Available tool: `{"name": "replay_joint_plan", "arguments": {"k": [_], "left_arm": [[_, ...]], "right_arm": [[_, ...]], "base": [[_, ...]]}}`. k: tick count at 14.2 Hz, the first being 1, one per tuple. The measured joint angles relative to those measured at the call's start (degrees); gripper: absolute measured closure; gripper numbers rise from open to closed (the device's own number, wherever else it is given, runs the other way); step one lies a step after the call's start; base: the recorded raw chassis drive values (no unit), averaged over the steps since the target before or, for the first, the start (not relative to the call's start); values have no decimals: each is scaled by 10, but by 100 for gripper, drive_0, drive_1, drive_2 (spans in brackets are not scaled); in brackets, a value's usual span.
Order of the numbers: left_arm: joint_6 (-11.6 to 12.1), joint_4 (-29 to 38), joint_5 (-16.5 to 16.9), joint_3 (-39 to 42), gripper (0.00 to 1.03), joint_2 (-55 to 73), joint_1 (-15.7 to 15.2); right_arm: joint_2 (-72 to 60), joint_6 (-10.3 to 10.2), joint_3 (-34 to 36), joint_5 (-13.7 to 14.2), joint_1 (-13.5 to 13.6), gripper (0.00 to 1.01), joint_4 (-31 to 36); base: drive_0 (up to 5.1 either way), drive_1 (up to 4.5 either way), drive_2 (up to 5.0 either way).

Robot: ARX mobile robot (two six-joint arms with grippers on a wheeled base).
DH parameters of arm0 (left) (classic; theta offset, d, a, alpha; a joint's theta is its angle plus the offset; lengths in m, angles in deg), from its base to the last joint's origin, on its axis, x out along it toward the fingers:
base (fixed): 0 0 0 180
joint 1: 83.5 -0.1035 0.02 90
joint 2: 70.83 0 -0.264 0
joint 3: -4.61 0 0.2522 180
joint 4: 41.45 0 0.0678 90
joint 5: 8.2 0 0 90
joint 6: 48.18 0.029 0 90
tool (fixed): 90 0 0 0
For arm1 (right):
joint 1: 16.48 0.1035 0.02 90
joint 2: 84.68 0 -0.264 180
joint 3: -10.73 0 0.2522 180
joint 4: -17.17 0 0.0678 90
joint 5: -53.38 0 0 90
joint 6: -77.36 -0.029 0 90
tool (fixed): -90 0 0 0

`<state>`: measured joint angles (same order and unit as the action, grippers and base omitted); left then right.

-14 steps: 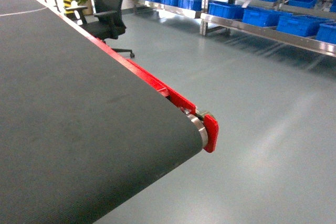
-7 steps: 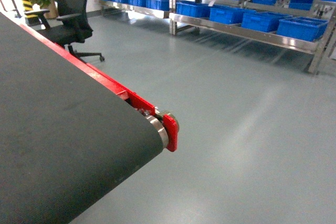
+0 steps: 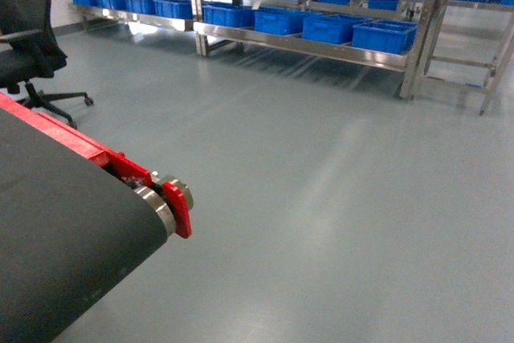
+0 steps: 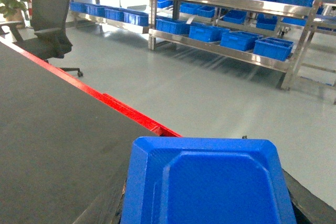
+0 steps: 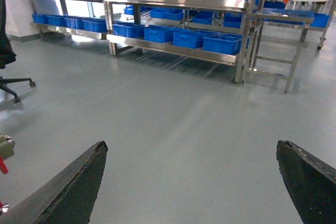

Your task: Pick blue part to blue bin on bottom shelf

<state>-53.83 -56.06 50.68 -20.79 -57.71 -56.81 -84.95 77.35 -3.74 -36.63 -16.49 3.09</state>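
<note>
The blue part (image 4: pixel 210 182), a flat blue block with a recessed face, fills the bottom of the left wrist view. My left gripper (image 4: pixel 210 203) is shut on it, and a dark finger shows at each side. My right gripper (image 5: pixel 191 145) is open over bare floor, with nothing between its dark fingertips. Neither gripper appears in the head view. Far across the floor, the bottom shelf (image 3: pixel 321 47) of a steel rack carries a row of blue bins (image 3: pixel 384 35). I cannot tell which of them is the task's blue bin.
A dark conveyor belt (image 3: pixel 56 247) with a red side rail ends in a roller (image 3: pixel 165 202) at the left. A black office chair (image 3: pixel 28 38) stands behind it. Open grey floor (image 3: pixel 321 198) stretches to the racks. A steel frame (image 3: pixel 474 46) stands at the right.
The head view has swung right: the belt's end and the chair slid left in the frame, and the racks with blue bins now sit nearer the middle.
</note>
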Motion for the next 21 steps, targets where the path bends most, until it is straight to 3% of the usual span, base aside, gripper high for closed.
{"name": "replay_joint_plan", "arguments": {"k": [21], "left_arm": [[0,0,0,0,59,0,0]], "right_arm": [[0,0,0,0,0,3,0]], "base": [[-159,-159,-159]]}}
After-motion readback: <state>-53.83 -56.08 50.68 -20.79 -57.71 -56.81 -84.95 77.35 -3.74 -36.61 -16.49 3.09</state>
